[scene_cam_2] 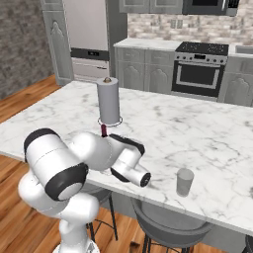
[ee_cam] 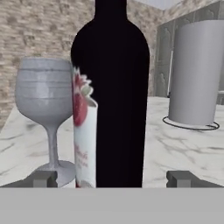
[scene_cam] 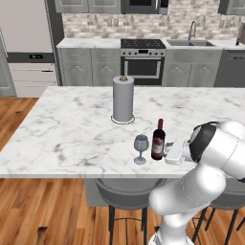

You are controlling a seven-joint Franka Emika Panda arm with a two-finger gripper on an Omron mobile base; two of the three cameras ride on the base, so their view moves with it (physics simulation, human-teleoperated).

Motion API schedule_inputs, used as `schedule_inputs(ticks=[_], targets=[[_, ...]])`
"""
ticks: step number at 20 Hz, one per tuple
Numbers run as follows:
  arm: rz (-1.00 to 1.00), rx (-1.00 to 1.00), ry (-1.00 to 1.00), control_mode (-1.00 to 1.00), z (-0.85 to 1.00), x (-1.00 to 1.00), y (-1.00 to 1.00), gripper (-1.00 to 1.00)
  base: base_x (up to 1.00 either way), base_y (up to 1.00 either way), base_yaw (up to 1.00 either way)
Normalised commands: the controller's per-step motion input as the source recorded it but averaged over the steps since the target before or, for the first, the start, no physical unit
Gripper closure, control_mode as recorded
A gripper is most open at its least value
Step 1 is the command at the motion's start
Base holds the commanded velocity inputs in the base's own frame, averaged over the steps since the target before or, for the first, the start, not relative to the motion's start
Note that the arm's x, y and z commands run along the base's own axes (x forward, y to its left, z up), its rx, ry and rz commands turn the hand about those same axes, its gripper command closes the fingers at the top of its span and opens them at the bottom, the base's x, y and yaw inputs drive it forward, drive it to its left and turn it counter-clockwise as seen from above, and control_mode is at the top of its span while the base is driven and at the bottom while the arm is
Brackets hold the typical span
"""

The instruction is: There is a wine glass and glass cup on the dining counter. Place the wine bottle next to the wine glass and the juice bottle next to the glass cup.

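Jaws wide; one wine bottle, one wine glass.

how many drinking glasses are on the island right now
2. The wine glass stands near the front edge, just left of the wine bottle. The glass cup stands alone further right along that edge. The arm could hide another.

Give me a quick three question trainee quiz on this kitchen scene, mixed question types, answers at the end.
1. True or false: the wine bottle stands upright beside the wine glass.
2. The pincer is: A open, B shut on the bottle.
3. Fill in: the tall grey roll behind the bottle is a ____ roll.

Key: 1 true. 2 A, its fingertips stand wide on either side of the bottle. 3 paper towel.
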Motion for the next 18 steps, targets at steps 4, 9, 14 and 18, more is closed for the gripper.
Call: schedule_inputs(ticks=[4, 9, 14, 18], targets=[[-0.01, 0.0, 0.0, -1.0, 0.17, -0.38, -0.09, -1.0, 0.0, 0.0, 0.0], [-0.01, 0.0, 0.05, -1.0, 0.36, -0.43, 0.0, -1.0, 0.0, 0.0, 0.0], [0.0, 0.0, 0.15, -1.0, 0.51, -0.39, -0.01, -1.0, 0.0, 0.0, 0.0], [0.0, 0.0, 0.29, -1.0, 0.62, -0.36, -0.04, -1.0, 0.0, 0.0, 0.0]])
